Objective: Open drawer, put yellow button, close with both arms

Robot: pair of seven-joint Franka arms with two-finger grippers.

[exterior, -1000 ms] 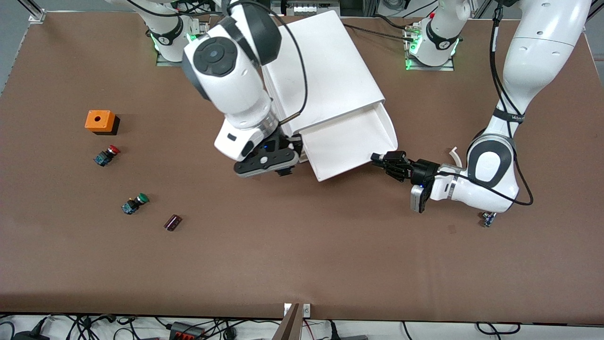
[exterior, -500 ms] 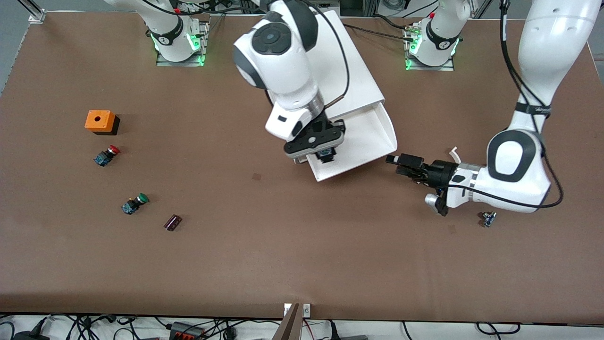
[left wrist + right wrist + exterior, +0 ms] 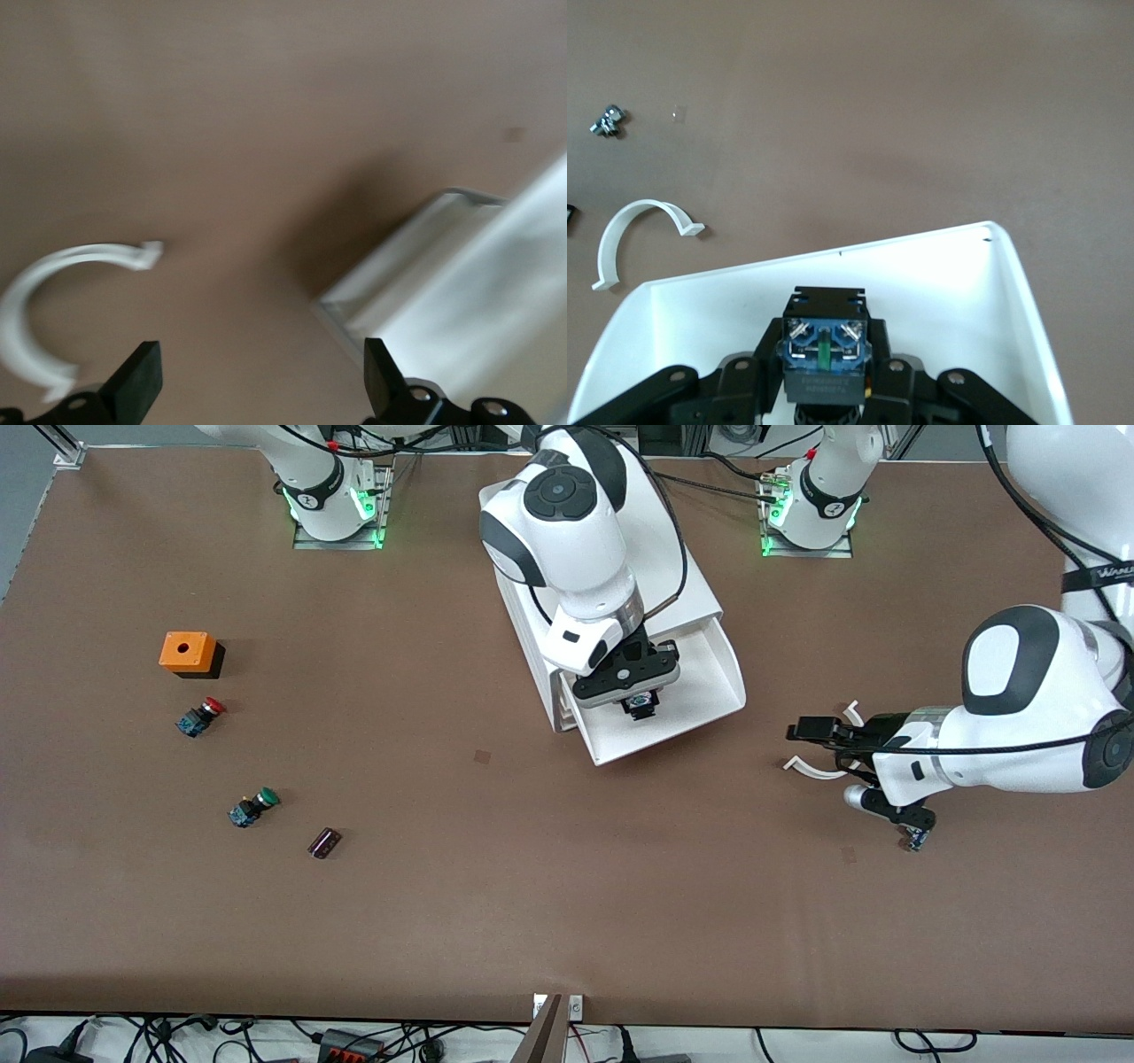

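Right claw point(image 3: 640, 705) over the pulled-out drawer point(image 3: 709, 691), pinching the yellow button point(image 3: 824, 350) above the tray. Left claw point(image 3: 813, 732) spread wide and empty, high over the surface point(image 3: 532, 886) at about 3 o'clock from the drawer front, beside a white curved clip point(image 3: 53, 292).

The front camera looks down from high across the table point(image 3: 443, 921) at my bases. My wrist cameras look down closely; both share the drawer point(image 3: 939, 266) and white clip point(image 3: 53, 292).
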